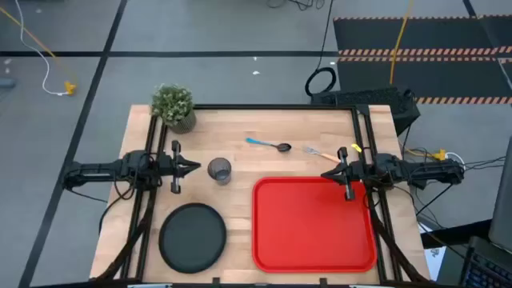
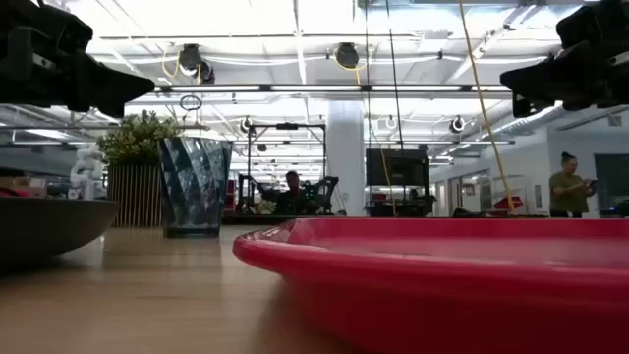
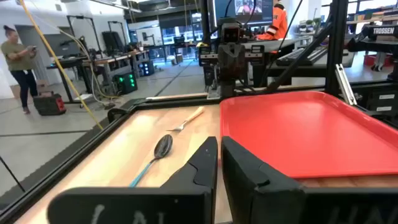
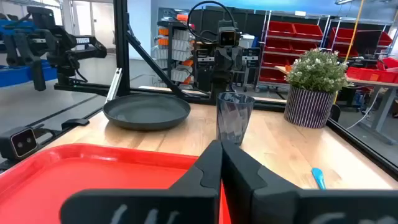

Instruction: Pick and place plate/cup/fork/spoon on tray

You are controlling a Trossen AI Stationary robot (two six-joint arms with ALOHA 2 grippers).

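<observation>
Wooden desk [image 1: 240, 180] with black frame rails. Landmark: tray [image 1: 314, 224], empty. Potted plant [image 1: 174, 106] at the desk corner diagonally farthest from the tray. Cup [image 1: 219, 170] stands upright just off the tray's left edge, near its far corner; nothing between them. Plate [image 1: 193, 236] lies flat beside the tray's left edge, toward the front, apart from it. Spoon [image 1: 269, 144] lies beyond the tray's far edge; fork [image 1: 318, 152] lies beside it, closer to the tray's far right corner. Both are clear of the rim.

Left gripper [image 1: 194, 166] hovers above the desk left of the cup, arm level, fingers [image 3: 202, 165] nearly together, holding nothing. Right gripper [image 1: 328, 174] hangs over the tray's far right corner, arm level, fingers [image 4: 208, 165] pressed together, empty.

Low view shows both grippers raised well above the desk surface; the overhead view does not give height. Left wrist view shows the spoon's bowl facing up, pointing away from the camera. Low view and left wrist view show people in the room behind.
</observation>
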